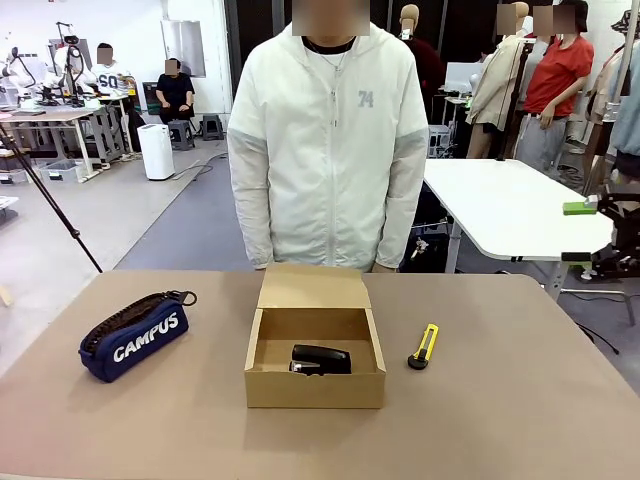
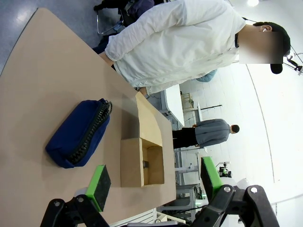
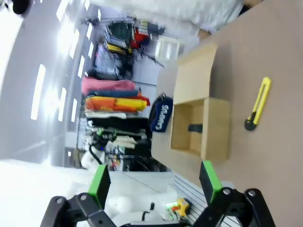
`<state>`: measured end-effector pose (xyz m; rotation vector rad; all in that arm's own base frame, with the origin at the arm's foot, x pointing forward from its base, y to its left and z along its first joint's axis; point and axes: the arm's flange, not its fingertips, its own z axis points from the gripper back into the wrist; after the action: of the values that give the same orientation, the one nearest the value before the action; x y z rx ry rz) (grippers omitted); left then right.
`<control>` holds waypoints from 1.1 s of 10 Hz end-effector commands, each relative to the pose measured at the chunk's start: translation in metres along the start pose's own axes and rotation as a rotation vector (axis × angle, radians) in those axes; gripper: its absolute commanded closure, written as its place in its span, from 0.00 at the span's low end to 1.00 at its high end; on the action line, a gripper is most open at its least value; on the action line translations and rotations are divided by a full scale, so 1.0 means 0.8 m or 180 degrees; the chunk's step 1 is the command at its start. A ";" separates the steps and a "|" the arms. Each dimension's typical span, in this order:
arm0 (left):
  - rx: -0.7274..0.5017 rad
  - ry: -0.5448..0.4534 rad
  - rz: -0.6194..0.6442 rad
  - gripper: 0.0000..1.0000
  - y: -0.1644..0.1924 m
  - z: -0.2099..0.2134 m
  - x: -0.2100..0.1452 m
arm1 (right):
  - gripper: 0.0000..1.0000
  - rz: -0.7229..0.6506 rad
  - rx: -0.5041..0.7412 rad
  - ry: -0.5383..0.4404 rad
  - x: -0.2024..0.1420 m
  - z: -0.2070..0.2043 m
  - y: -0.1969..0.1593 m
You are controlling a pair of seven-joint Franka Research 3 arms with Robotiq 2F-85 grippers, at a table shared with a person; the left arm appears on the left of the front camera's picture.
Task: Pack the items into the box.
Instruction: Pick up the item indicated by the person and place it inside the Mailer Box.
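1. The tan table (image 1: 520, 400) spreads out in front of me.
2. A person (image 1: 325, 150) in a white zipped jacket stands at its far side, facing me.
3. A white table (image 1: 500, 205) stands beyond, far right.
4. A white upright unit (image 1: 156, 151) sits on the floor, far left.
5. Behind it, a seated person in black (image 1: 176, 90) faces my way.

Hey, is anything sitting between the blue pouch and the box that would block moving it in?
Nothing visible lies between the pouch and the box, and the flap is open at the far side. But the stapler already lies inside near the front wall and may crowd the pouch.
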<state>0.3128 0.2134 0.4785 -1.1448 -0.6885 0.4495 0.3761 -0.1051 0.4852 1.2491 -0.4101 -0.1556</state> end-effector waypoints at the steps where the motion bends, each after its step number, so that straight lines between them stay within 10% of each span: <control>1: -0.0067 -0.0022 -0.0014 0.00 -0.002 0.000 0.000 | 0.00 0.0159 -0.0065 0.0120 -0.002 0.006 0.013; 11: -0.0067 -0.0022 -0.0014 0.00 -0.002 0.000 0.000 | 0.00 0.0159 -0.0065 0.0120 -0.002 0.006 0.013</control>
<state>0.3128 0.2134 0.4785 -1.1448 -0.6885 0.4494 0.3717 -0.1024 0.4941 1.2171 -0.4041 -0.1171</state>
